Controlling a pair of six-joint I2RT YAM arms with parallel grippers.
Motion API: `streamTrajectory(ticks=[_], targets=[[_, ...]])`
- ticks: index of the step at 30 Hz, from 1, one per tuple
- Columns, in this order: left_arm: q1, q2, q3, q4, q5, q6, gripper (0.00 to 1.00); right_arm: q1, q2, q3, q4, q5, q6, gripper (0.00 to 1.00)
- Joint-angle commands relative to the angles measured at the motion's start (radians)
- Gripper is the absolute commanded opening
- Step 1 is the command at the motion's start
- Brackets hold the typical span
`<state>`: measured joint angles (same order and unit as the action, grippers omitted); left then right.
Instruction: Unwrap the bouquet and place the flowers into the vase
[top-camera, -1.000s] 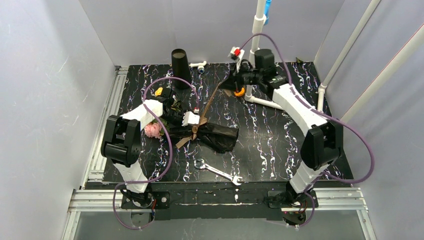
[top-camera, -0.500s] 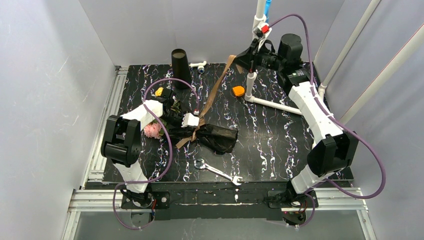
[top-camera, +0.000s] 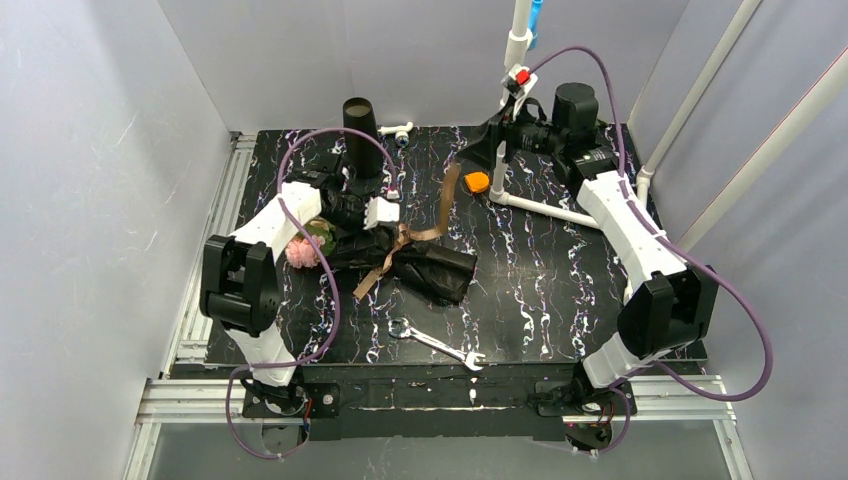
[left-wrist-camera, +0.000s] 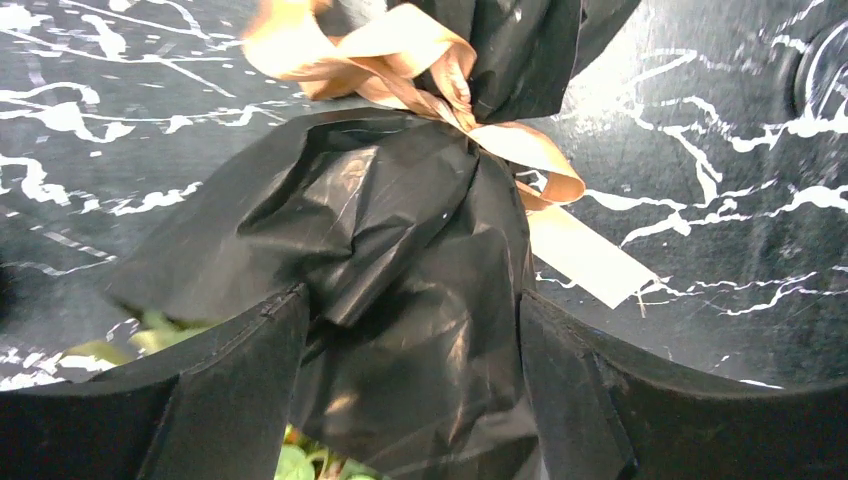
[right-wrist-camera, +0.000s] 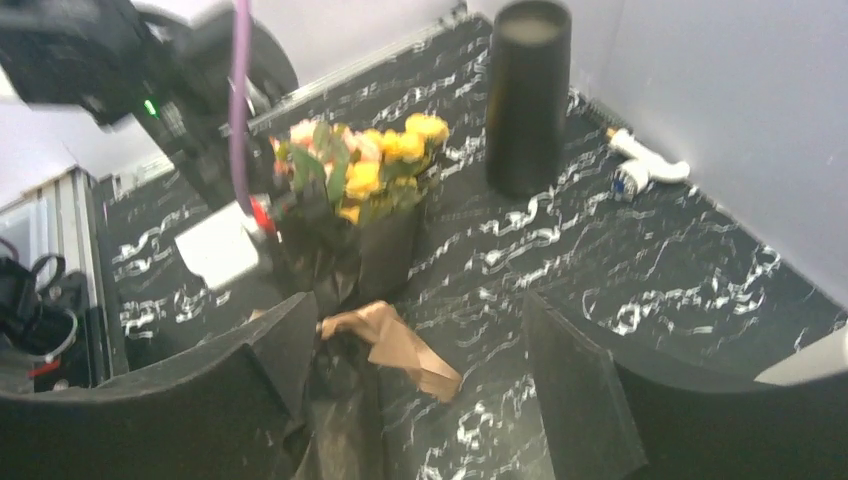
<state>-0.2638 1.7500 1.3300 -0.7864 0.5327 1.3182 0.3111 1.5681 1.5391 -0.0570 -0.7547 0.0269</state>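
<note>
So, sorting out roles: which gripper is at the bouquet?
The left gripper, its fingers straddling the bouquet beside the ribbon knot; the right gripper hangs open near the white post, apart from it.

place: robot lab cell | cues: grey panel walls (top-camera: 90, 150), aluminium frame rails (top-camera: 180, 398)

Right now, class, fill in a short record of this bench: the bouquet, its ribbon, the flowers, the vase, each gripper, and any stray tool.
bouquet: lying on its side, not yet unwrapped
ribbon: knotted round the bouquet, one loose tail trailing toward the far side
flowers: pink and yellow heads showing at the open end
vase: upright near the far edge
left gripper: jaws either side of the wrapped bundle; grip unclear
right gripper: open, holding nothing
wrench: lying flat, nearer the arm bases than the bouquet
</note>
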Motion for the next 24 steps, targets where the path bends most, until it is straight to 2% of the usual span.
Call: streamTrajectory(ticks=[1, 5, 8, 11, 16, 20, 24], targets=[[0.005, -0.121, 0.084, -0.086, 0.069, -0.150, 0.75, 0.014, -0.057, -0.044, -0.117, -0.002, -0.103, 0.86], [0.011, -0.203, 0.095, -0.057, 0.094, -0.300, 0.76, 0.058, -0.078, -0.104, -0.274, 0.031, -0.248, 0.97], [0.016, -0.303, 0.018, -0.036, 0.130, -0.402, 0.74, 0.101, -0.086, -0.135, -0.360, 0.059, -0.327, 0.96], [0.013, -0.431, -0.123, -0.029, 0.153, -0.451, 0.71, 0.155, -0.080, -0.165, -0.402, 0.077, -0.353, 0.93], [-0.013, -0.568, -0.325, -0.025, 0.077, -0.502, 0.65, 0.250, -0.044, -0.210, -0.402, 0.107, -0.354, 0.91], [-0.063, -0.564, -0.396, -0.018, 0.001, -0.543, 0.67, 0.306, 0.020, -0.221, -0.377, 0.129, -0.328, 0.91], [-0.093, -0.556, -0.473, 0.056, -0.077, -0.547, 0.67, 0.329, 0.074, -0.233, -0.325, 0.162, -0.310, 0.91]])
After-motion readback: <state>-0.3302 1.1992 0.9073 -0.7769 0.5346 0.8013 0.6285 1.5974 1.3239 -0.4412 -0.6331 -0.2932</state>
